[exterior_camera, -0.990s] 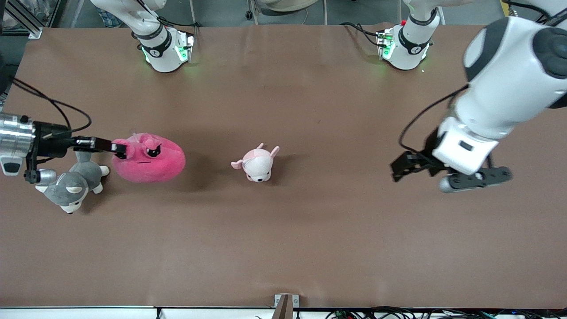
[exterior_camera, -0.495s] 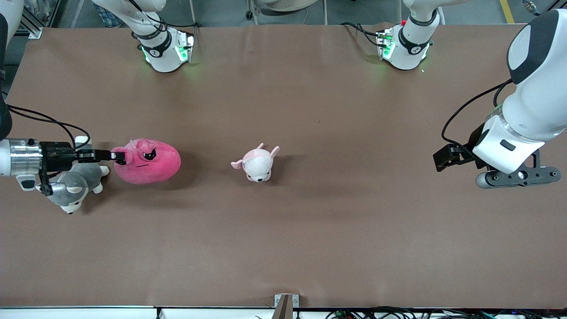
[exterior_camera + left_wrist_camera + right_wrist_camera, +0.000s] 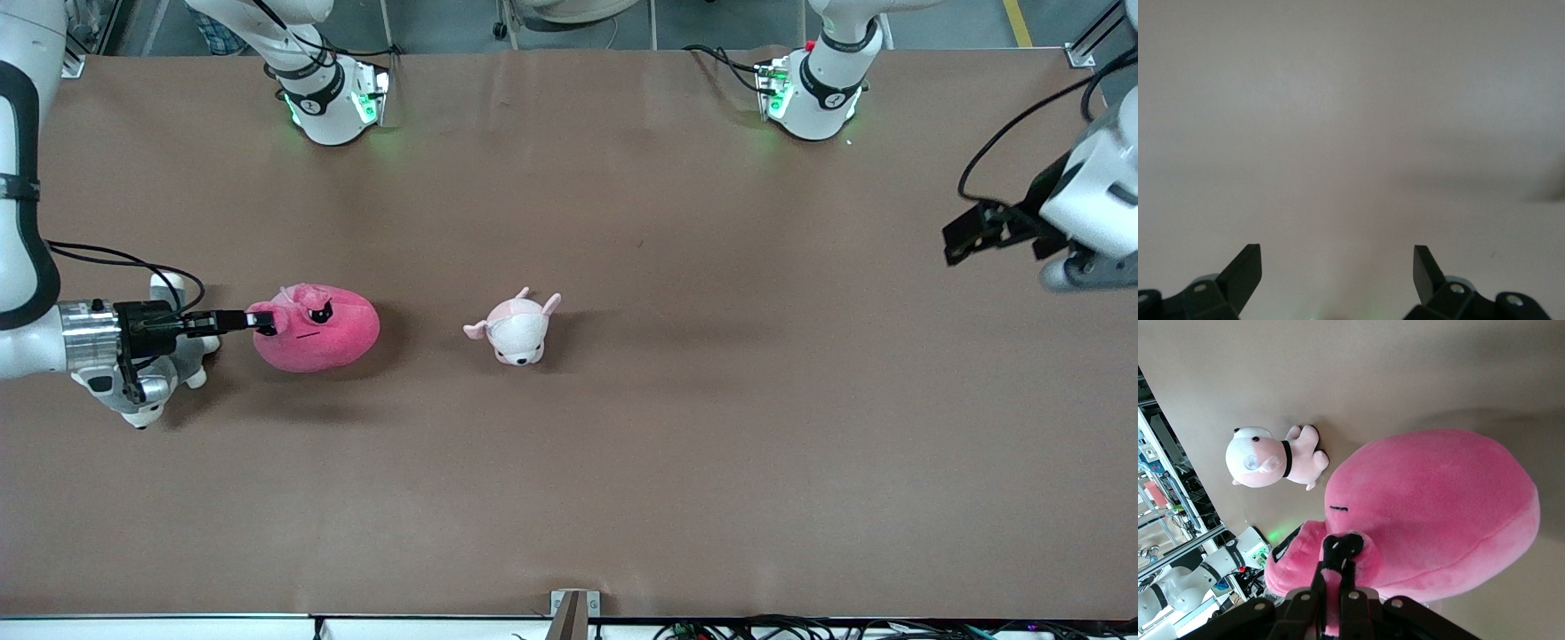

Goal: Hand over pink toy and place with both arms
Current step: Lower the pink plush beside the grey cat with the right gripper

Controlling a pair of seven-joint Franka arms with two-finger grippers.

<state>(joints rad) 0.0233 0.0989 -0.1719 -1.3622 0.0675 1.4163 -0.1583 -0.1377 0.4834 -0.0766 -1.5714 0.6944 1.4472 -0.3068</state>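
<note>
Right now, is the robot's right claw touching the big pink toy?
Touching. The right wrist view shows the right gripper with its jaws pinched shut on a fold of the pink toy.

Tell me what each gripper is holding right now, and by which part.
The right gripper pinches the big hot-pink plush toy by a fold at its snout end. The left gripper is open, holding nothing.

- The right gripper [image 3: 264, 320], clamped on the pink toy [image 3: 318, 340], has carried it toward 3 o'clock.
- The left gripper [image 3: 965, 233] has drawn back toward 1 o'clock, fingers spread.
</note>
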